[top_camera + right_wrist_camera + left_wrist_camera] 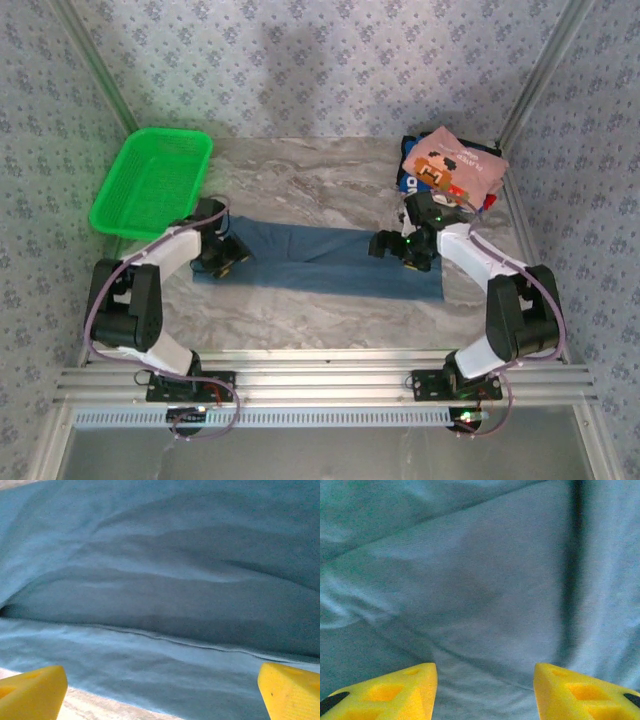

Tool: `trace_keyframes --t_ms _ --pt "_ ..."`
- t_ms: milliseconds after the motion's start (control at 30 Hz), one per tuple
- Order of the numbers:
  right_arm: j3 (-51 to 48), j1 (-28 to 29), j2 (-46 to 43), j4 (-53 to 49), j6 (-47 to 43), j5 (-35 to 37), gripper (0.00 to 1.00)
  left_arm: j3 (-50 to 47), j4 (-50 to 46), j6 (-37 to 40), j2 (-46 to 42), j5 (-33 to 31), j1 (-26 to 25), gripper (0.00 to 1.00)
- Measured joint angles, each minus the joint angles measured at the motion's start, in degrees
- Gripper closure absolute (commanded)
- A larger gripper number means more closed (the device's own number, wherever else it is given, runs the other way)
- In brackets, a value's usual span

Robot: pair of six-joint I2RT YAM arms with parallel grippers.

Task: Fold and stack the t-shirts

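Across the surface (pixel 300 170) the teal shirt (pixel 330 258) lies as a long band; the pink shirt (pixel 452 165) sits folded at the far right. The left hand (pixel 226 256), half open, and right hand (pixel 386 245), wide, hover empty over the teal shirt. Best pinch every layer at matching edges.

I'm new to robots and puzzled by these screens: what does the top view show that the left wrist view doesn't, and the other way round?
Top view: the green basket, the pink shirt and the marble table. Left wrist view: close-up creases in the cloth and the yellow fingertips of the left hand, set apart. Both: the teal shirt.
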Motion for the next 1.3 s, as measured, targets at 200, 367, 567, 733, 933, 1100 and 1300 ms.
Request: trace_keyframes --t_ms 200,367,567,733,933,1100,1300 --pt "-0.26 -4.55 -0.04 -1.44 0.42 3.08 0.03 -3.13 0.98 -1.16 -3.96 -1.64 2.64 0.47" --pt "-0.61 -7.28 2.01 -1.42 0.07 3.17 0.21 -3.67 3.56 -1.84 -0.7 -2.05 3.45 0.5" --pt "0.55 -8.46 10.14 -2.75 0.09 7.8 0.4 2.58 5.51 -2.75 6.86 -2.47 3.72 0.53" --pt "2.99 -7.61 12.39 -4.87 0.76 11.76 0.46 12.81 5.49 -2.25 15.41 -2.43 3.72 0.55" --pt "0.17 -3.85 10.16 -4.17 4.85 14.05 0.48 30.18 3.89 0.39 28.09 -2.1 3.69 0.56" --pt "-2.89 4.81 7.32 -4.39 12.7 13.05 0.48 45.88 1.84 2.62 38.38 -1.38 3.72 0.56" --pt "-3.19 16.09 7.23 -2.69 25.07 8.46 0.48 64.96 -0.44 2.91 50.38 0.96 3.72 0.56"
